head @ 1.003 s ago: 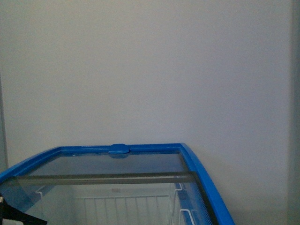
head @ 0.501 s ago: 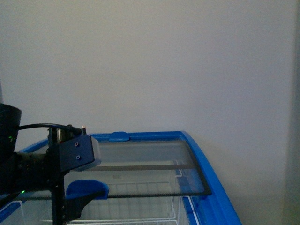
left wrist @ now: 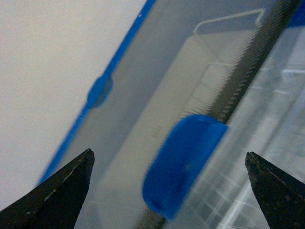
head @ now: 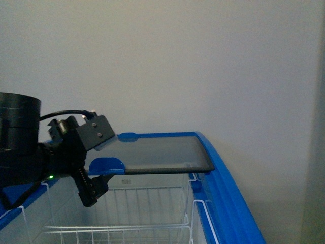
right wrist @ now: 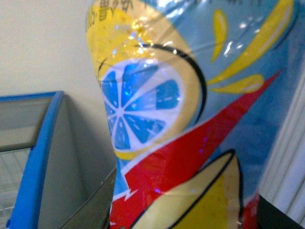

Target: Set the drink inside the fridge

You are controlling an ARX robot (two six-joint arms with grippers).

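Observation:
The fridge's blue rim (head: 223,183) frames an open front part with white wire baskets (head: 152,203) inside. Its glass lid (head: 157,155) is slid toward the far wall. My left gripper (head: 94,185) is open, with the lid's blue handle (head: 106,163) between its spread fingers; the left wrist view shows the gripper (left wrist: 167,155) astride the handle (left wrist: 183,162). My right gripper (right wrist: 176,219) is shut on the drink (right wrist: 181,119), whose yellow, red and blue label fills the right wrist view. The fridge's blue rim (right wrist: 40,152) lies beside it, lower down.
A plain pale wall (head: 203,66) stands right behind the fridge. A second blue handle (head: 128,136) sits on the fridge's far rim. The right arm does not show in the front view.
The glass lid has slid back toward the wall, uncovering the baskets. My left arm has come into the front view and moved farther along with the blue handle.

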